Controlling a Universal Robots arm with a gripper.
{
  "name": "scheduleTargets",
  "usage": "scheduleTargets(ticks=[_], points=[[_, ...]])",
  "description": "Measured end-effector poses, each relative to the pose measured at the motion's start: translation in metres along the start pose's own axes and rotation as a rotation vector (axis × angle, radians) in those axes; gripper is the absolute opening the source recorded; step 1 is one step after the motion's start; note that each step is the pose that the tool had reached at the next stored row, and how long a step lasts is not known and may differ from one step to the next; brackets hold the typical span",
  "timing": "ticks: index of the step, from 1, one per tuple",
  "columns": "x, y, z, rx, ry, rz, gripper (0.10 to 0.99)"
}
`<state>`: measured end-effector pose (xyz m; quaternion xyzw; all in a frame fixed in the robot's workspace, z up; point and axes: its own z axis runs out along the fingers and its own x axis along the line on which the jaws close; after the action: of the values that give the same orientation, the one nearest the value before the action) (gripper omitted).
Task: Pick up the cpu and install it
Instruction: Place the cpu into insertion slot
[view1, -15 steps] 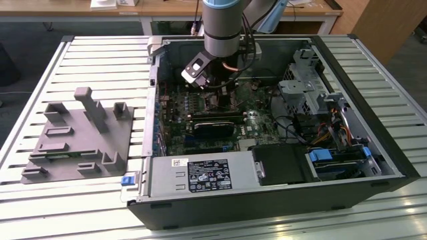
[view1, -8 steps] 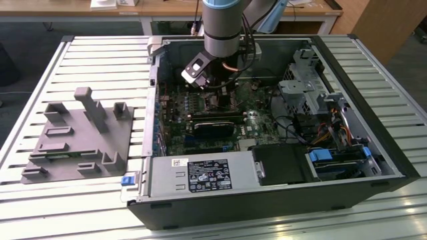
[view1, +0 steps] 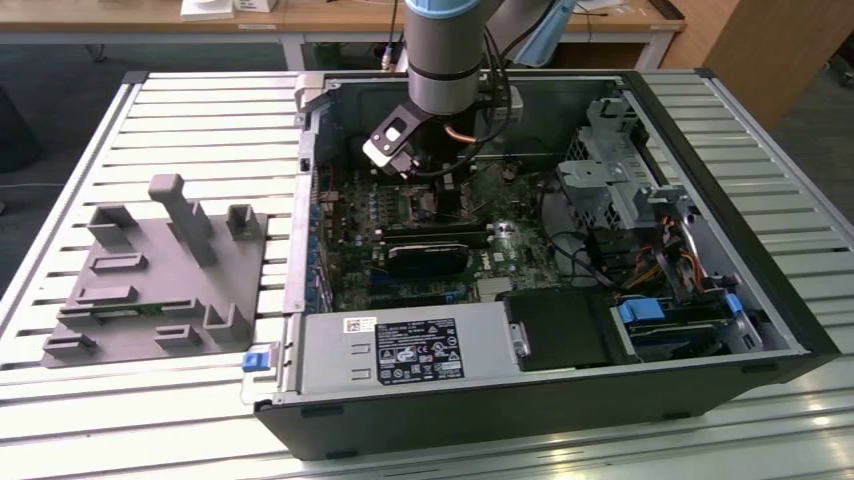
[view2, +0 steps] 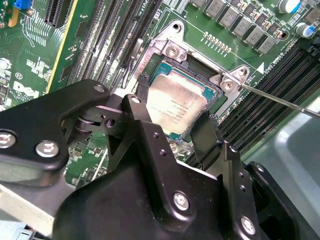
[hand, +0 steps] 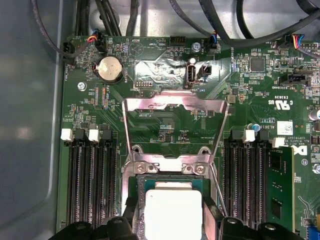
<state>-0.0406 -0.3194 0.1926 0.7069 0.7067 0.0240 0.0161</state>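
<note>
Computer case (view1: 787, 300) lies open on the slatted table (view1: 200, 110), and the motherboard (view1: 507, 250) is inside it. In the second wrist view the cpu (view2: 176, 102) sits flat in its socket (view2: 172, 50). In the first wrist view the socket's metal cover frame (hand: 175, 104) stands lifted. The gripper (view2: 174, 105) has its two fingers spread apart around the cpu. A grey tray (view1: 147, 290) rests on the table beside the case, on the exterior view's left.

table: pale slatted metal (view1: 160, 110) | behind: wooden desk (view1: 334, 18) | floor: dark grey (view1: 40, 80)
</note>
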Motion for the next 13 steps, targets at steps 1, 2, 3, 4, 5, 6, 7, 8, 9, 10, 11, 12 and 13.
scheduleTargets(ticks=[1,2,3,4,5,6,7,8,9,10,11,12,13], points=[[0.0000,0.0000,0.0000,0.000,0.0000,0.000,0.612],[0.0000,0.0000,0.0001,0.000,0.0000,0.000,0.612],[0.0001,0.0000,0.0001,0.000,0.0002,0.000,0.612],[0.0004,0.0000,0.0002,0.000,0.0003,0.000,0.612],[0.0008,0.0000,0.0001,0.000,0.0002,0.000,0.612],[0.0011,0.0000,0.0001,0.000,0.0001,0.000,0.612],[0.0015,0.0000,0.0001,0.000,0.0001,0.000,0.612],[0.0018,0.0000,0.0001,0.000,0.0001,0.000,0.612],[0.0021,0.0000,0.0002,0.000,0.0002,0.000,0.612],[0.0025,0.0000,0.0003,0.000,0.0002,0.000,0.612],[0.0027,0.0000,0.0005,0.000,0.0004,0.000,0.612],[0.0029,0.0000,0.0006,0.000,0.0005,0.000,0.612],[0.0029,0.0000,0.0006,0.000,0.0004,0.000,0.612]])
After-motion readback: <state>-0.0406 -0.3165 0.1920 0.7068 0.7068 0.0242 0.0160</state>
